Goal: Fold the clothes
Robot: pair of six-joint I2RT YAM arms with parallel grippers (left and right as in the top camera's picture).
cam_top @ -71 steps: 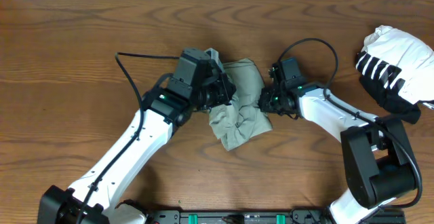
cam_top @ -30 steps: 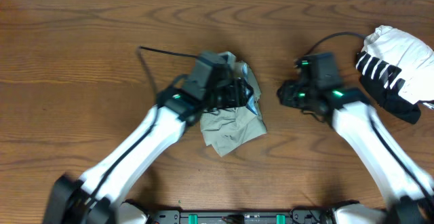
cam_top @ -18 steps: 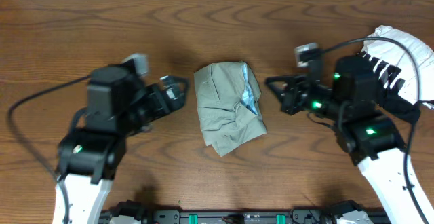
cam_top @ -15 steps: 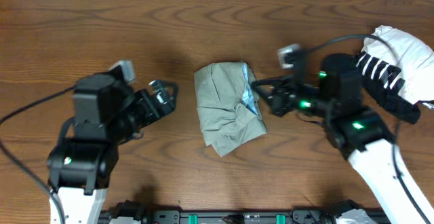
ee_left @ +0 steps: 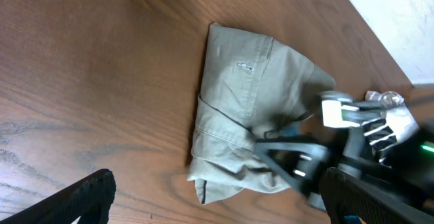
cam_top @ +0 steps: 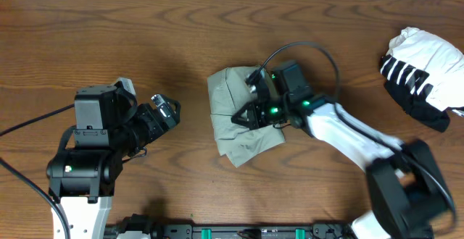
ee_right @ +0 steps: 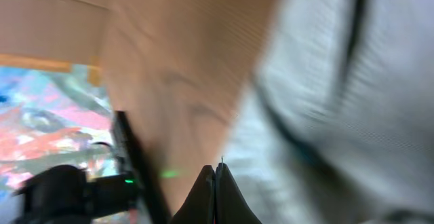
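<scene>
Wood-grain bench (cam_top: 87,29) seen from above, read from left to right. At the left, the left end effector (cam_top: 165,110) was held clear of the work, apart from the cloth and facing it across bare wood. In its wrist view its fingers (ee_left: 85,197) stood spread wide at the two lower corners, with nothing between them.

At the centre lay the clothes (cam_top: 230,127), a pair of khaki trousers already gathered into a compact, somewhat rumpled bundle. Its long axis ran from the far side of the bench toward the near side, slightly tilted. One lower corner jutted out toward the near edge.

The right end effector (cam_top: 248,114) reached in from the right and sat over the bundle's right half, pointing leftward across the short axis. It was therefore much the nearer of the two. In its blurred wrist view the tips looked pressed together; whether any cloth was caught between them could not be told.

At the far right, a white garment with black stripes (cam_top: 420,69) lay in a heap, well apart from the trousers.
</scene>
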